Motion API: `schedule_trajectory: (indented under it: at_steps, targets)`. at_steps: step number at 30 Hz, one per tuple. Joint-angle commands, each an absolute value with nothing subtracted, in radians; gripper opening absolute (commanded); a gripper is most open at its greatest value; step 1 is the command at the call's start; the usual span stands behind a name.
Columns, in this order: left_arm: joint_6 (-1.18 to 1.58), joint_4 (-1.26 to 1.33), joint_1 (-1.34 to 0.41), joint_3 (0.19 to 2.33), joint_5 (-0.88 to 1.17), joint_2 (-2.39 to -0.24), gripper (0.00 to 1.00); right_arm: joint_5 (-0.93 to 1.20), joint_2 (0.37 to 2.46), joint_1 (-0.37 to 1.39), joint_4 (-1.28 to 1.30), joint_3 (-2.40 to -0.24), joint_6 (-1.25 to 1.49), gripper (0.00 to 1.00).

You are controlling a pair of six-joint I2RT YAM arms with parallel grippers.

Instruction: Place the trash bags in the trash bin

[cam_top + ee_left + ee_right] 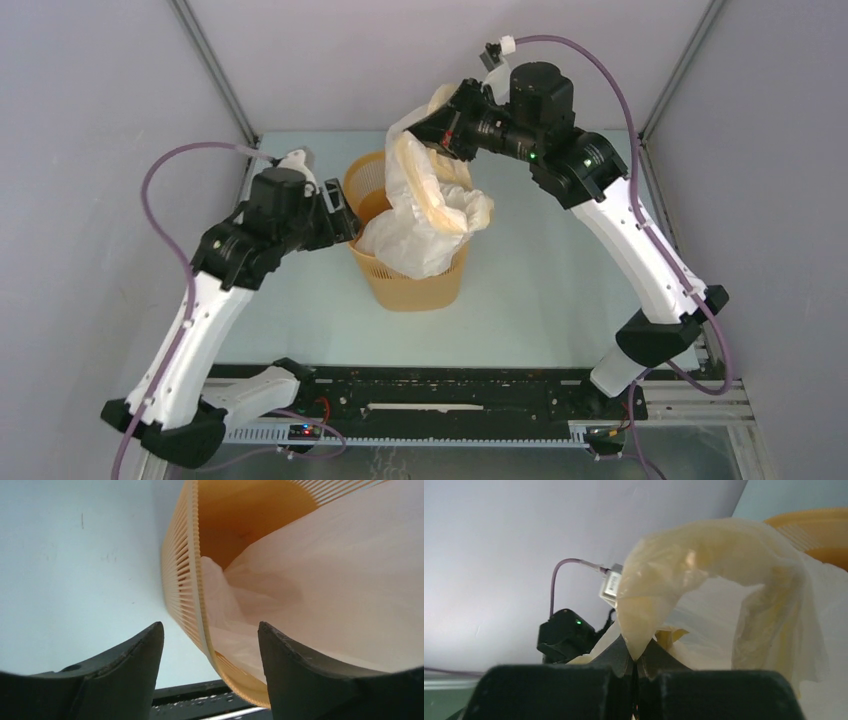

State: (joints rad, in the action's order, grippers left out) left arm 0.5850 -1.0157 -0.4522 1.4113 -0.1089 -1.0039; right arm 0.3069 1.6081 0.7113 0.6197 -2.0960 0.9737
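Note:
The yellow-orange trash bin [412,285] stands upright in the middle of the table. The cream-white trash bag [425,215] hangs partly inside the bin and spills over its right rim. My right gripper [430,128] is above the bin's far rim, shut on a pinched fold of the bag [704,555], and holds that part up. The bin's rim [819,522] shows behind. My left gripper [345,215] is open at the bin's left rim. In the left wrist view the gripper [210,626] straddles the rim [197,595], one finger outside and one finger [300,670] over the bag [340,580].
A black rail [440,395] runs along the table's near edge between the arm bases. Grey walls and metal frame posts [215,70] enclose the pale table [560,300]. The left arm's wrist [566,632] shows beyond the bag in the right wrist view.

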Motion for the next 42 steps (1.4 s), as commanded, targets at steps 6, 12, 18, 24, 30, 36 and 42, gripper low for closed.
schedule_trajectory:
  at_steps: [6,12,18,24,30,36,42]
  targets:
    - [0.503,-1.011,-0.44,1.314,0.007,-1.023,0.46,0.109,1.637,0.736,0.648,-2.263,0.878,0.0]
    - [0.503,-0.987,-0.446,1.281,0.171,-1.004,0.24,0.026,1.678,0.771,0.663,-2.358,0.765,0.0]
    - [0.529,-0.962,-0.49,1.289,0.23,-0.994,0.21,-0.082,1.679,0.798,0.71,-2.371,0.694,0.0]
    - [0.599,-0.916,-0.491,1.332,0.195,-1.044,0.1,-0.132,1.555,0.884,0.731,-2.088,0.646,0.0]
    - [0.741,-0.756,-0.489,1.339,0.136,-1.076,0.0,-0.05,1.444,0.838,0.725,-1.953,0.613,0.0]
    - [0.801,-0.725,-0.508,1.445,0.015,-1.179,0.0,0.026,1.391,0.728,0.766,-1.928,0.569,0.0]
    - [0.812,-0.716,-0.591,1.509,-0.03,-1.277,0.06,0.146,1.392,0.669,0.785,-1.866,0.571,0.0]
